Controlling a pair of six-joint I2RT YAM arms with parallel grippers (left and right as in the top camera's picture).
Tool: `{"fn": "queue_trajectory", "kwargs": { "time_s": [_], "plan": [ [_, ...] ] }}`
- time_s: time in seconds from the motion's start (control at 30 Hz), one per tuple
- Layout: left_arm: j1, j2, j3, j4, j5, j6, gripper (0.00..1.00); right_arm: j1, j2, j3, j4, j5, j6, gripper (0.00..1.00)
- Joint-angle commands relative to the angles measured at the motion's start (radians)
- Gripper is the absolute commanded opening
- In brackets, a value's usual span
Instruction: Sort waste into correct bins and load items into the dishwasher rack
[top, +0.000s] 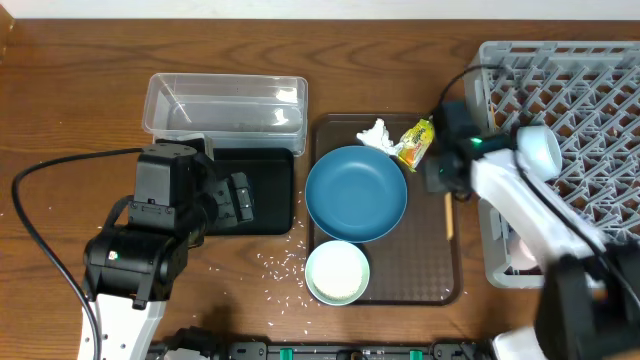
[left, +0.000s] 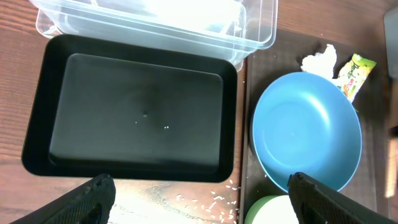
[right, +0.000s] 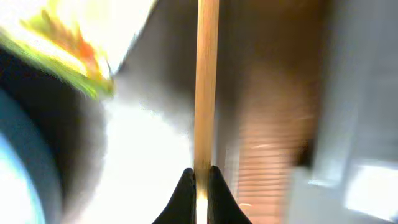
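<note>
Blue bowl — black tray — grey lattice rack.

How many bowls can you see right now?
2: the blue bowl in the middle of the brown tray, and a pale bowl at the tray's near-left corner. The right arm covers part of the rack, so more may be hidden there.

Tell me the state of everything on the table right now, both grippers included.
left gripper: open, empty.
right gripper: shut on chopstick.
clear tub: upright, looks empty.
black tray: holds few rice grains.
blue bowl: upright, empty.
pale green bowl: upright, holds rice.
tissue: crumpled, unbinned.
snack wrapper: unbinned, on brown tray.
</note>
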Motion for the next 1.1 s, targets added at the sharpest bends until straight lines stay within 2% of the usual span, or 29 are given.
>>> {"fn": "queue_trajectory", "kwargs": {
  "time_s": [0.0, 0.13, 0.3, 0.47, 0.5, 0.53, 0.57, 0.67, 0.77, 0.87, 1.07],
  "plan": [
    [0.004, 0.001, 0.008, -0.003, -0.012, 0.017, 0.91, -0.035, -0.127, 0.016, 0.045, 0.249, -0.06, 0.01],
    [0.004, 0.001, 0.008, -0.003, -0.012, 0.017, 0.91, -0.114, -0.176, 0.016, 0.185, 0.274, -0.201, 0.01],
    [0.004, 0.001, 0.008, -0.003, -0.012, 0.017, 0.91, -0.204, -0.139, 0.015, 0.291, 0.179, -0.255, 0.01],
    [0.004, 0.001, 0.008, -0.003, -0.012, 0.017, 0.91, -0.227, -0.067, 0.015, 0.299, 0.128, -0.293, 0.01],
    [0.004, 0.001, 0.008, -0.003, -0.012, 0.017, 0.91, -0.227, -0.058, 0.015, 0.298, 0.129, -0.308, 0.12],
    [0.004, 0.001, 0.008, -0.003, -0.012, 0.017, 0.91, -0.224, -0.053, 0.015, 0.298, 0.128, -0.321, 0.38],
    [0.004, 0.001, 0.008, -0.003, -0.012, 0.017, 0.91, -0.217, -0.055, 0.015, 0.297, 0.127, -0.32, 0.45],
    [0.004, 0.001, 0.008, -0.003, -0.012, 0.017, 0.91, -0.171, -0.089, 0.015, 0.276, 0.107, -0.32, 0.45],
    [0.004, 0.001, 0.008, -0.003, -0.012, 0.017, 0.91, -0.086, -0.143, 0.015, 0.229, -0.01, -0.317, 0.49],
    [0.004, 0.001, 0.008, -0.003, -0.012, 0.017, 0.91, 0.007, -0.175, 0.015, 0.164, -0.112, -0.207, 0.53],
    [0.004, 0.001, 0.008, -0.003, -0.012, 0.017, 0.91, 0.121, -0.113, -0.007, 0.013, -0.124, 0.155, 0.54]
  ]
}}
